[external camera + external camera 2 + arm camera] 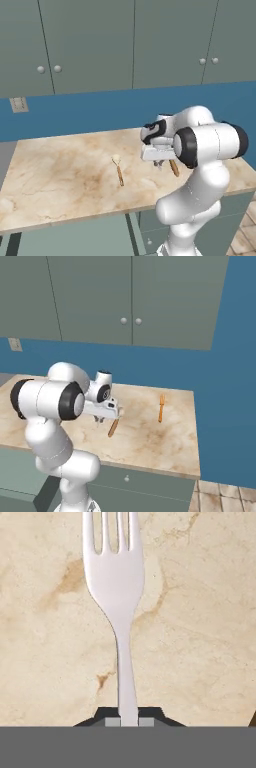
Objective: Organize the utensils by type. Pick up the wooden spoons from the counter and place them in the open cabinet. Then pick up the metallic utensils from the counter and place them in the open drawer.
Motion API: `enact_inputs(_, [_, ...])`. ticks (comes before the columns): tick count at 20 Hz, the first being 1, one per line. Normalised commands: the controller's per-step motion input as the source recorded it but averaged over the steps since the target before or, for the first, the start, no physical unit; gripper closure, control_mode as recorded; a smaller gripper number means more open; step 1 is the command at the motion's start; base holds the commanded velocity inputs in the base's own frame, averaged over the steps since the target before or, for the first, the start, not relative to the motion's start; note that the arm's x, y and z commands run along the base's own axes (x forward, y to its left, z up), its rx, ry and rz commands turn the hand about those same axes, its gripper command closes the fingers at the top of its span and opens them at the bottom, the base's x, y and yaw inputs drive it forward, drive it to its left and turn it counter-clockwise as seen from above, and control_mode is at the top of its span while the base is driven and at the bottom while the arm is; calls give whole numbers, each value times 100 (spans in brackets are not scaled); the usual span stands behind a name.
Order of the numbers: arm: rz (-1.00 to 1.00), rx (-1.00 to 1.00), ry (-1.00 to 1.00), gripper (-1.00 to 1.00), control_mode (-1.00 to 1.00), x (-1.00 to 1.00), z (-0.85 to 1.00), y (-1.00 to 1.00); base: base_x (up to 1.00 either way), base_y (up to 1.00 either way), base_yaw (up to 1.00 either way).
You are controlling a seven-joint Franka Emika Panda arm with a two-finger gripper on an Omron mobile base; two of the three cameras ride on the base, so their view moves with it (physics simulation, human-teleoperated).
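- The white arm rises in front of the counter [60, 175], folds at a bulky elbow and reaches forward over the slab, its wrist low above the marble a little right of the middle.
- In the hand view the gripper [129, 722] points down at the counter, its jaws closed on the thin handle of a pale silver-grey fork [116, 577]; the tines point away from the fingers, over bare marble.
- A wooden spoon [118, 170] lies flat in the middle of the counter, cream bowl towards the wall, handle towards the front edge.
- A second brown wooden handle [174, 168] shows just beside the gripper, partly hidden by the arm; in the right base view it lies just below the hand [113, 427].
- An orange-brown fork-like utensil [161, 408] lies near the counter's right edge.
- The upper cabinets [90, 45] in sight have their doors closed.
- No writing or labels can be read.
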Motion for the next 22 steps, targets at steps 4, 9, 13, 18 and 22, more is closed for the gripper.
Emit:
enact_inputs(4, [5, 0, -9, 100, -100, -57, 62, 5, 0, 0, 0])
enact_inputs(9, [1, 0, -14, 100, -100, -65, 75, 0, 0, 0, 0])
enact_inputs(13, [0, 0, -19, 100, -100, -90, 26, 7, 0, 0, 0])
enact_inputs(18, [0, 4, -9, 100, -100, -97, 69, 0, 0, 0, 0])
enact_inputs(22, [0, 3, -5, 100, -100, -90, 100, 0, 0, 0, 0])
